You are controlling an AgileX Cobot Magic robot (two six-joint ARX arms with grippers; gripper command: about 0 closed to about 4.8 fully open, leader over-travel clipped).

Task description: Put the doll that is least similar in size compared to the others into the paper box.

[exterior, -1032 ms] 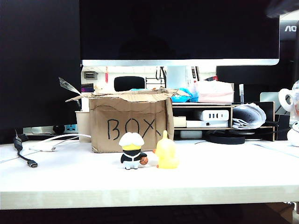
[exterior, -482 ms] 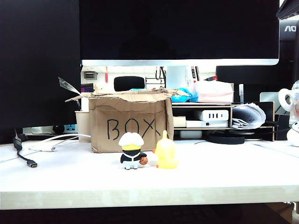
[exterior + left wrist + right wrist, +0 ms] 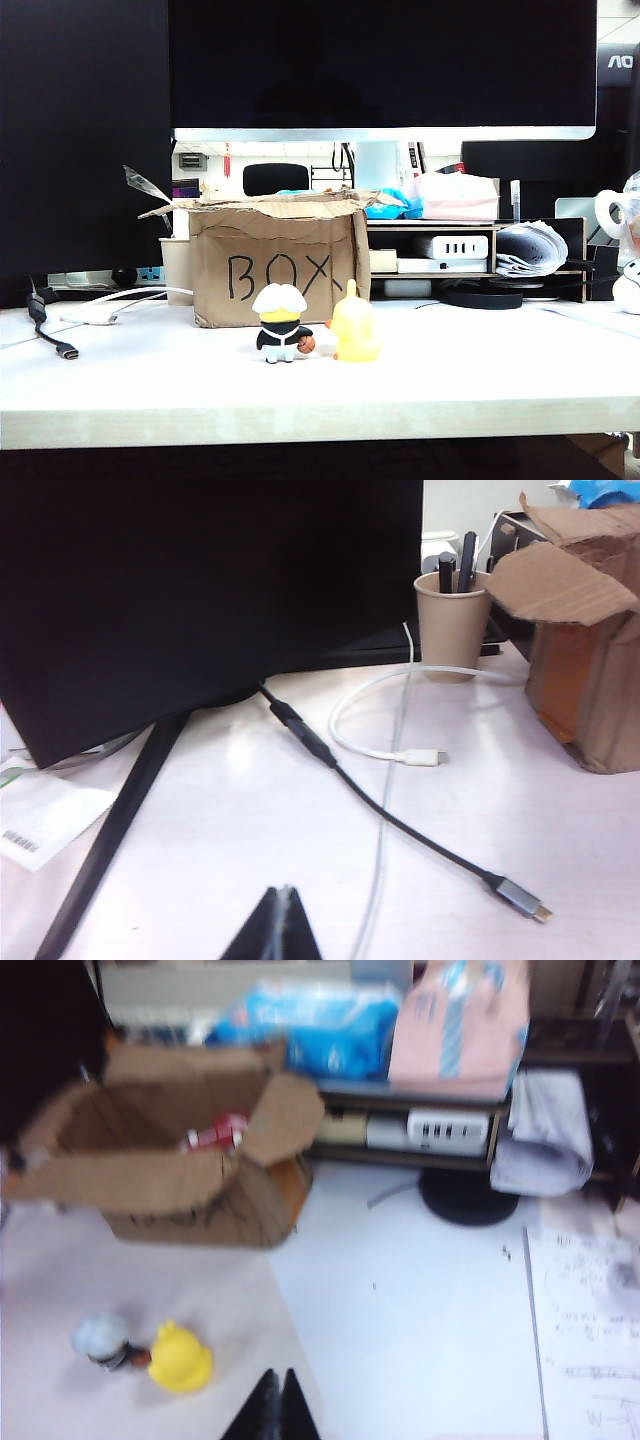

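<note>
Right wrist view showed the right gripper (image 3: 276,1400) closed and empty, the paper box (image 3: 180,1175) at its eleven o'clock, something red, not the doll, inside. Left gripper (image 3: 280,925) sat closed, empty. That doll looked rigid, smooth; grasp its body.

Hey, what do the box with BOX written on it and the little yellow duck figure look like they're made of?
The paper box: brown corrugated cardboard, matte, judging by its ragged torn flaps and marker lettering. The yellow duck figure: probably soft plastic or vinyl, smooth and slightly translucent, as its edges seem to glow; the exact material is unclear.
</note>
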